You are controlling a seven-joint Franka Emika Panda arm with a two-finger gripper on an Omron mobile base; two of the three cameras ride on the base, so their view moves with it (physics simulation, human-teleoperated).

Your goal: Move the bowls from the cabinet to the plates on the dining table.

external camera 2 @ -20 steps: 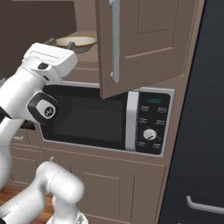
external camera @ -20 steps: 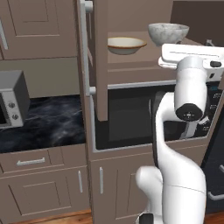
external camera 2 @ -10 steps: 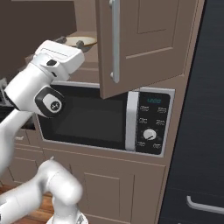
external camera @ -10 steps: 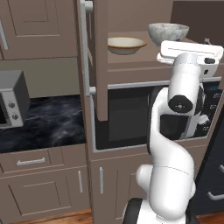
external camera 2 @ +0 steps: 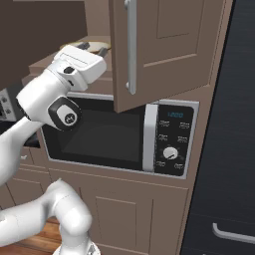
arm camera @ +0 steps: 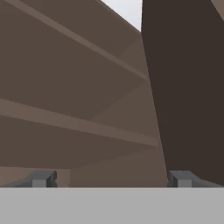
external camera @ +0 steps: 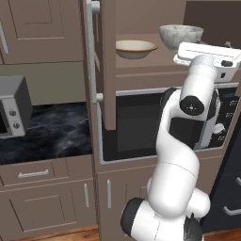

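Swinging wide beside the gripper [arm camera: 109,179], the cabinet door [external camera 2: 164,50] with its grey bar handle [external camera 2: 131,45] stands open over the built-in microwave [external camera 2: 119,137]. The jaws are spread fully, holding nothing. Just past them on the cabinet [external camera: 141,70] shelf sits the marbled bowl [external camera: 181,36]; the cream bowl [external camera: 136,47] lies farther along, apart.

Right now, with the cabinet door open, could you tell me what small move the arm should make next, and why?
Probably raise the open tool toward the marbled bowl. That bowl sits on the shelf right beside the hand, nearer than the cream bowl, while the hand view looks up at bare cabinet panels, so nothing lies between the fingers yet.
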